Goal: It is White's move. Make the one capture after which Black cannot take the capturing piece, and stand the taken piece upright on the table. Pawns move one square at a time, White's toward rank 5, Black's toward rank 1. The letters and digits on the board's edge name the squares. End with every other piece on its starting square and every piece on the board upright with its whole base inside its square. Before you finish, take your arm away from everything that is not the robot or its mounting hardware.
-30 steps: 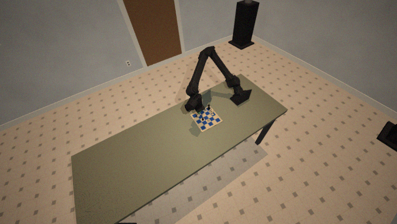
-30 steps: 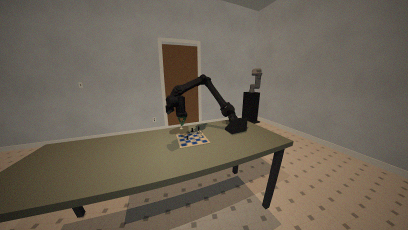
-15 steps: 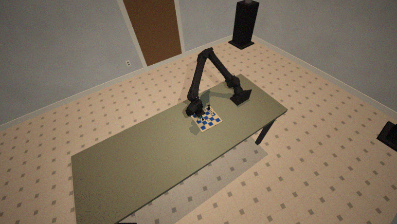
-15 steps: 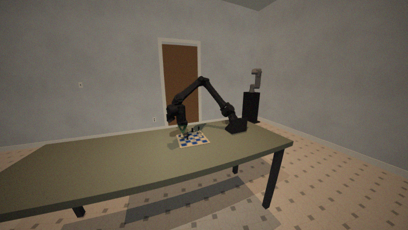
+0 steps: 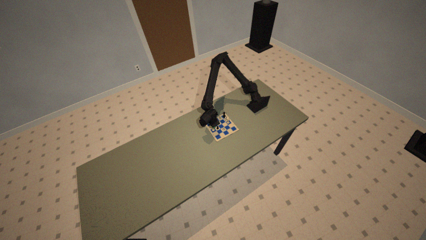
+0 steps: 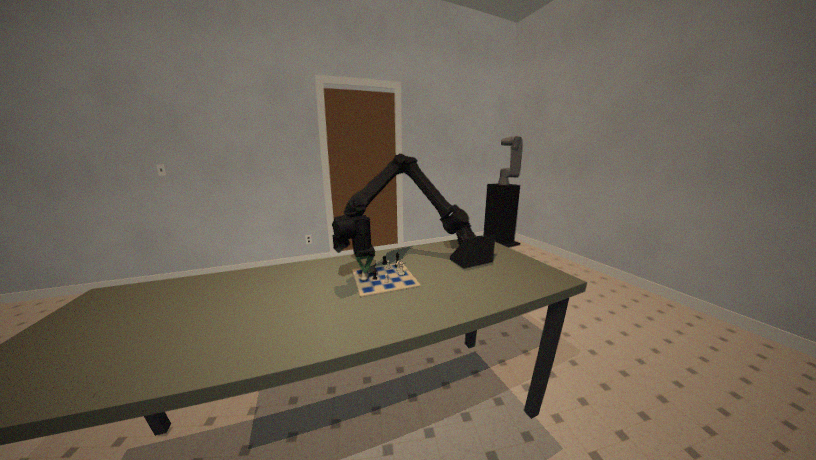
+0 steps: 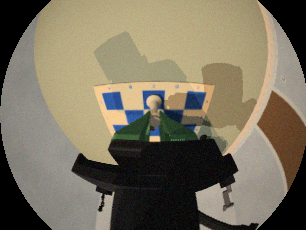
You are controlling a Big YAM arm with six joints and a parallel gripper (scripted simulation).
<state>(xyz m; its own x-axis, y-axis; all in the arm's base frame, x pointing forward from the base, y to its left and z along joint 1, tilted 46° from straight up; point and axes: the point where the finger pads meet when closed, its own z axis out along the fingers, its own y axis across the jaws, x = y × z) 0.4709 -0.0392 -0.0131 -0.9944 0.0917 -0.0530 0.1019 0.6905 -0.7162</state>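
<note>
olive table (image 5: pixel 149 184) fills mid-frame, the chessboard (image 5: pixel 231 133) right of centre. a white piece (image 7: pixel 153 103) is clamped in the nearly closed gripper (image 7: pixel 154 128), low over the board's left edge (square unclear). neighbouring pieces could be toppled if it is lowered off-centre.

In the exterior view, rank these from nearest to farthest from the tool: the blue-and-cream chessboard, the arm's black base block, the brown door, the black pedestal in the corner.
1. Blue-and-cream chessboard, right under the tool, which grips a white piece.
2. Arm's black base block, to the right on the green table.
3. Too close to call: the brown door behind, and the black pedestal far right.
</note>
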